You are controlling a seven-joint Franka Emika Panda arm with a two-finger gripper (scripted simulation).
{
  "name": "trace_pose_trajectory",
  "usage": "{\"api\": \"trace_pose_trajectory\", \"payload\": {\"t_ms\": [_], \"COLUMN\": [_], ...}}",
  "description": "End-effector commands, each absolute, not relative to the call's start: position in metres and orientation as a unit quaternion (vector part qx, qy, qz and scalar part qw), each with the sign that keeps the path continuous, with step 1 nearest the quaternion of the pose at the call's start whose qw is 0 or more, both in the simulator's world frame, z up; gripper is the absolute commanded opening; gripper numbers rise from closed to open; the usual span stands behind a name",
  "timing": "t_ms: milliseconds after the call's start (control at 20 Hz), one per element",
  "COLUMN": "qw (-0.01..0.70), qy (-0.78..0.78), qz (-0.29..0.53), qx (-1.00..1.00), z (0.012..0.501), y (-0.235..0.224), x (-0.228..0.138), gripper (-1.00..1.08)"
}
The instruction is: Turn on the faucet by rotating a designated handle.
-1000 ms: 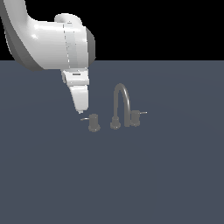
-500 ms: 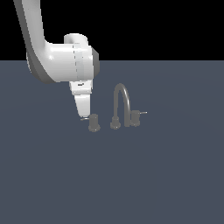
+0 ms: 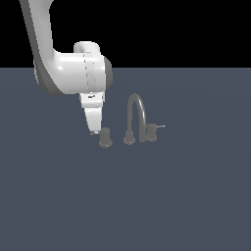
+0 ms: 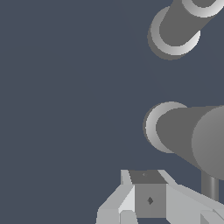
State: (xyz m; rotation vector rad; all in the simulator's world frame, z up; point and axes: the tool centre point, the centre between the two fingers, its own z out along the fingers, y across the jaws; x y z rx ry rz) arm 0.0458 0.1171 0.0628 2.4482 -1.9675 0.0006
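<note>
Grey faucet (image 3: 138, 119) stands upright; its lighter handle (image 3: 105, 138) sits apart, exterior view's left.

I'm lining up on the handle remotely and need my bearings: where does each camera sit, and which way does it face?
Exterior view: off the arm, raised, looking down across the dark grey-blue surface at the small dull-grey gooseneck faucet; the white arm and gripper show.
Wrist view: on the wrist, looking down over the pale gripper.
Shared: the lighter-grey stubby handle set apart from the spout, close by the gripper.
</note>
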Motion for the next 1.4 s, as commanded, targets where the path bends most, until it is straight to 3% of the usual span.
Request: {"api": "trace_pose_trajectory", "payload": {"t_ms": [0,1350], "qw": [0.0,-0.004], "qy": [-0.627,-0.619], "qz": [0.0,-0.001], "qx": [0.779,0.786], "z": [0.063,0.062], "y": [0.118,0.122], "x": [0.043,-0.02], "gripper": [-1.0,-1.0]}}
